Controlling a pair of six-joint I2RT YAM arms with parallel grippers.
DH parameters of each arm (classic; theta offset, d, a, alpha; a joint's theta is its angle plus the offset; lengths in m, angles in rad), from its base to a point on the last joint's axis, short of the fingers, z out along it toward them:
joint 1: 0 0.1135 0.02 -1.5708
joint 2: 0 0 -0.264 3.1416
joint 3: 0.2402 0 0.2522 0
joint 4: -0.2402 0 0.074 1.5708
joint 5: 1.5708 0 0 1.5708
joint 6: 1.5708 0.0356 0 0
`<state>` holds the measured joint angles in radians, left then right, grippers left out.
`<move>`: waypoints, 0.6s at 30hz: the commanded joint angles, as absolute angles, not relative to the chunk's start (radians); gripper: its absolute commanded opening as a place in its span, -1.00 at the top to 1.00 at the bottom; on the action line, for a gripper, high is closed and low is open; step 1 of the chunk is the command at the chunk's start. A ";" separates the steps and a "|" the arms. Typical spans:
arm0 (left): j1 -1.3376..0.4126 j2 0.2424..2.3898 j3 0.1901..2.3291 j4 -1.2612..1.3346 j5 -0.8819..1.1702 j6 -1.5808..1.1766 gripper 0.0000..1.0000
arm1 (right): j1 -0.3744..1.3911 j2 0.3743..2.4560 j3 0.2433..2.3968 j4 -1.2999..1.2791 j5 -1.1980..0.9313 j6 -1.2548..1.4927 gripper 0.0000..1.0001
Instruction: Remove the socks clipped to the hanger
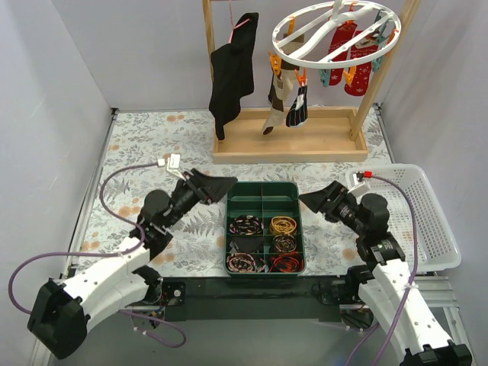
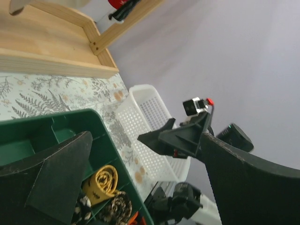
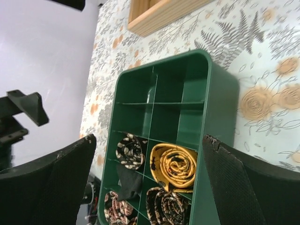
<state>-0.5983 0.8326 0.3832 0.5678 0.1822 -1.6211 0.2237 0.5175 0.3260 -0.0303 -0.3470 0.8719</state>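
Seen from above, the left arm's black pincer [image 1: 219, 187] sits high over the fern-printed worktop [image 1: 137, 145], its fingers released and holding nothing. At the back, a wooden frame [image 1: 290, 146] carries a white plastic ring hanger [image 1: 309, 30] with orange and teal clips. Small fabric socks hang clipped to it: a brown-beige patterned sock [image 1: 277, 95], a dark navy sock [image 1: 298, 107], then red socks with white patterns [image 1: 363, 69]. The right arm's pincer [image 1: 314, 202], beside a green divided tray [image 1: 264, 188], is likewise spread wide and bare. No sock appears removed; seemingly the whole task remains.
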 commanded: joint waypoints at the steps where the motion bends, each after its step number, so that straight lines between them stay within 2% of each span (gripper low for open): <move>1: -0.595 0.954 0.652 0.158 0.068 -1.602 -0.96 | 0.219 0.598 0.478 -0.219 -0.194 0.752 -0.97; 3: -0.594 0.994 0.766 0.054 0.060 -1.568 -0.96 | 0.218 0.636 0.567 -0.264 -0.155 0.717 -0.97; 6: -0.589 1.029 0.837 0.006 0.168 -1.457 -0.96 | 0.219 0.713 0.662 -0.291 -0.109 0.652 -0.97; 10: -0.591 0.987 0.816 0.005 0.152 -1.514 -0.96 | 0.218 0.805 0.756 -0.287 -0.048 0.635 -0.97; 12: -0.588 0.930 0.783 0.030 0.092 -1.549 -0.96 | 0.215 0.827 0.807 -0.238 -0.064 0.597 -0.97; 14: -0.584 0.893 0.753 0.092 0.116 -1.546 -0.96 | 0.198 0.853 0.842 -0.198 -0.151 0.507 -0.97; 18: -0.583 0.929 0.847 0.016 0.178 -1.510 -0.96 | 0.196 0.882 0.888 -0.071 -0.227 0.405 -0.97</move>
